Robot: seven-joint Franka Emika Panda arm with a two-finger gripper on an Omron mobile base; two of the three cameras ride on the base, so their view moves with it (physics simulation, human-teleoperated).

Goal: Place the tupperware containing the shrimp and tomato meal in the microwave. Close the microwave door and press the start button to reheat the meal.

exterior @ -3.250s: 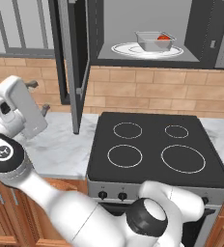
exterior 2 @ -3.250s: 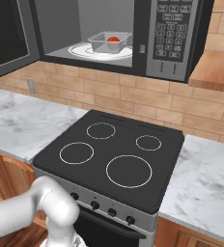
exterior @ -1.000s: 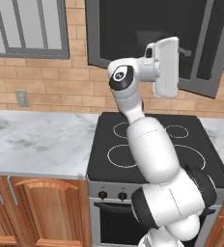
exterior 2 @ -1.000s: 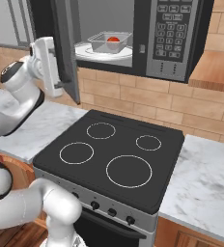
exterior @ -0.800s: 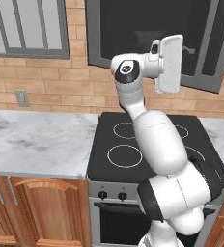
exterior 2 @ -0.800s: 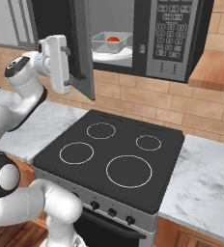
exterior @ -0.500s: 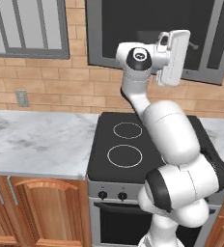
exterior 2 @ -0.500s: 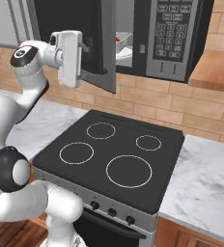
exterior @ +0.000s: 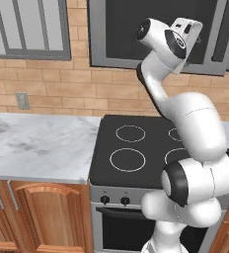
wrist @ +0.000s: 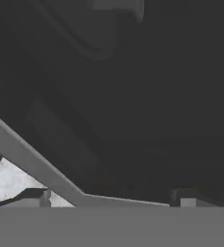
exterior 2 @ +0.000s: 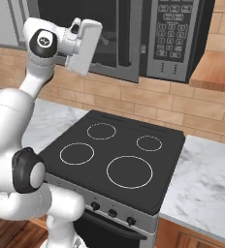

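The microwave hangs over the stove. Its dark-glass door stands shut or very nearly shut against the box. The long bar handle runs beside the button panel. My gripper is pressed close against the door glass, open, with nothing between its fingertips. In the hand view the glass is right in front of the camera. The tupperware and the shrimp and tomato meal are hidden behind the door.
A black cooktop with knobs on its front lies below the microwave. Marble counters flank it. A window is at the left and a wooden cabinet at the right.
The microwave door has swung from partly open to shut or nearly shut. My hand has moved right with it, staying against the glass. The tupperware has passed out of sight behind it.
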